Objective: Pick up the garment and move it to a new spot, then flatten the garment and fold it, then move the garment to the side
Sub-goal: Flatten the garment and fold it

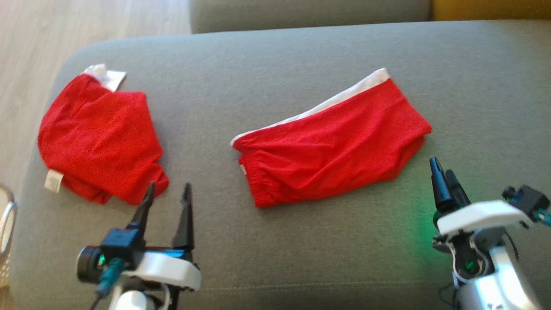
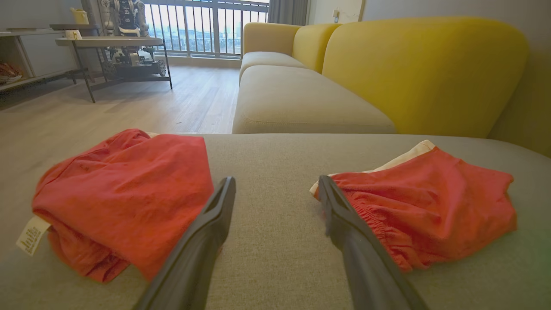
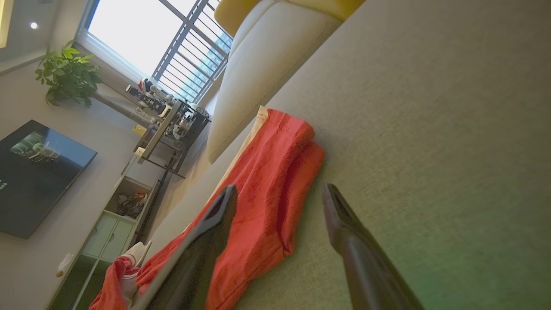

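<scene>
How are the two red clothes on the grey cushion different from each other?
The left red garment is bunched into a compact folded bundle; the middle red garment lies spread out flatter and wider. The left one shows a small white label at its near corner; the middle one shows a long white band along its far edge. Both are red with white trim and rest on the grey cushion.

A pale wood floor is seen beside the yellow-backed sofa; beyond the sofa, a railed window is lit by daylight.
</scene>
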